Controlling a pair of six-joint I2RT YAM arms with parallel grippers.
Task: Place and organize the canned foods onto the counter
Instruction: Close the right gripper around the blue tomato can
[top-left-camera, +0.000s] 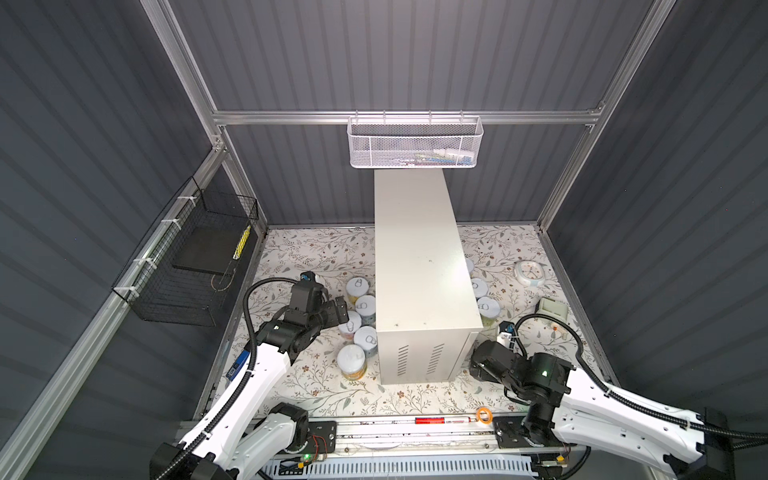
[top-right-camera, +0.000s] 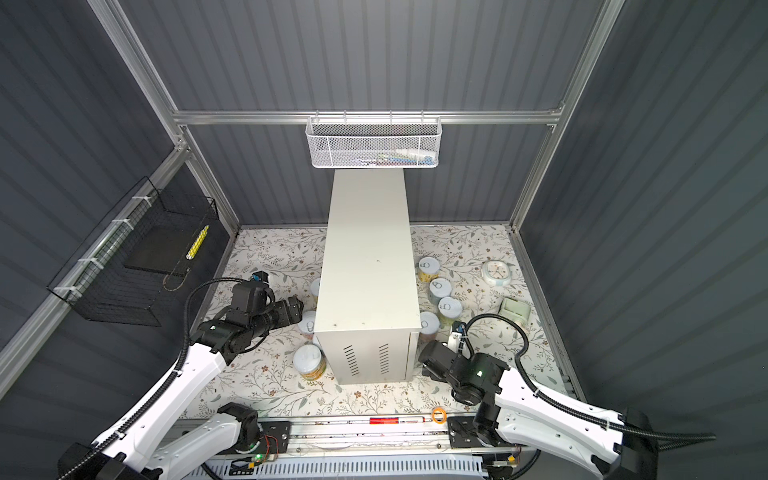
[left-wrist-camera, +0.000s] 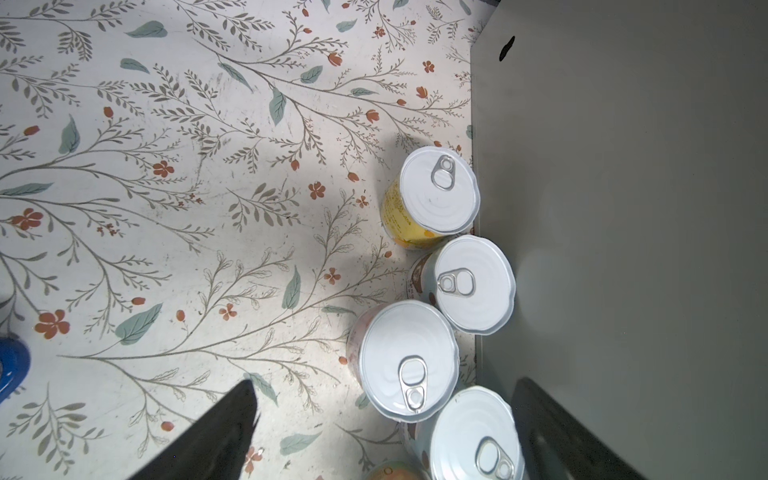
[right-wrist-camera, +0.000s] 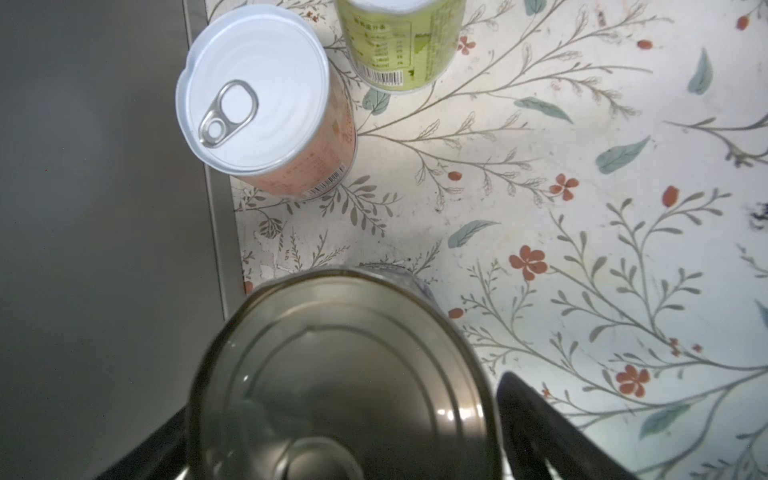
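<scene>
The counter (top-left-camera: 419, 257) (top-right-camera: 368, 257) is a tall white box with a bare top. Several white-lidded cans (top-left-camera: 365, 305) stand in a row along its left side, and more cans (top-right-camera: 439, 287) stand along its right. My left gripper (top-left-camera: 341, 311) (left-wrist-camera: 384, 381) hangs open above the left row. One finger is over the floor, the other over the counter's edge, with two lids (left-wrist-camera: 409, 361) below the gap. My right gripper (top-right-camera: 426, 363) (right-wrist-camera: 345, 395) is at the counter's front right corner. Its fingers grip either side of a metal-lidded can (right-wrist-camera: 345, 353).
A white mesh basket (top-left-camera: 415, 145) hangs on the back wall above the counter, and a black wire basket (top-left-camera: 187, 266) on the left wall. A round clock (top-left-camera: 529, 272) and a small square white thing (top-left-camera: 550, 308) lie at the right. A peach can (right-wrist-camera: 266, 104) and a green can (right-wrist-camera: 399, 41) stand beyond the right gripper.
</scene>
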